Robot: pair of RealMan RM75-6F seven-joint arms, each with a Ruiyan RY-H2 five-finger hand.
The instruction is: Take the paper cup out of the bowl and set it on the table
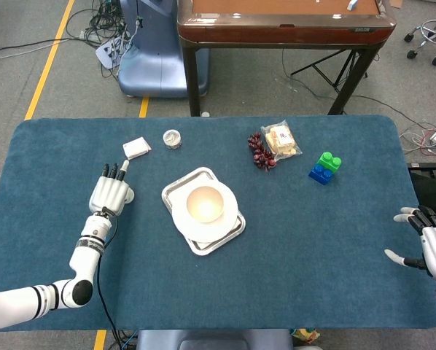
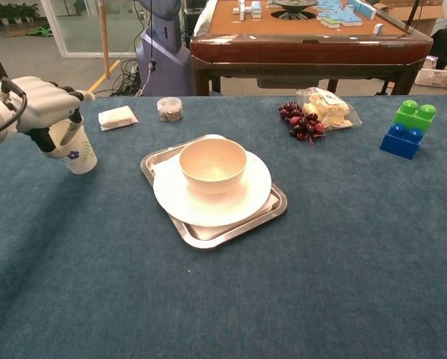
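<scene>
White fingers [image 2: 68,129] of the left hand [image 2: 38,111] wrap the rim of the paper cup [image 2: 74,152], one of them reaching down inside its mouth while the rest of the hand sits over the top. The cup is out of the bowl [image 2: 213,165], upright or nearly so, over the blue table cloth [image 2: 321,247] to the left of the tray [image 2: 272,213]; whether its base touches the cloth cannot be told. From the head camera the same left hand [image 1: 110,195] covers the cup almost wholly.

The cream bowl stands empty on a white plate [image 2: 246,196], which rests in the metal tray at the middle of the table. Behind the cup lie a small white packet [image 2: 118,117] and a little round jar [image 2: 169,108]. Further right along the far edge are a bunch of dark red grapes [image 2: 298,122] touching a clear bag of snacks [image 2: 327,106], and a green block stacked on a blue block [image 2: 407,129].

At the near right corner of the table, the right hand [image 1: 431,244] holds nothing, its fingers spread apart.
</scene>
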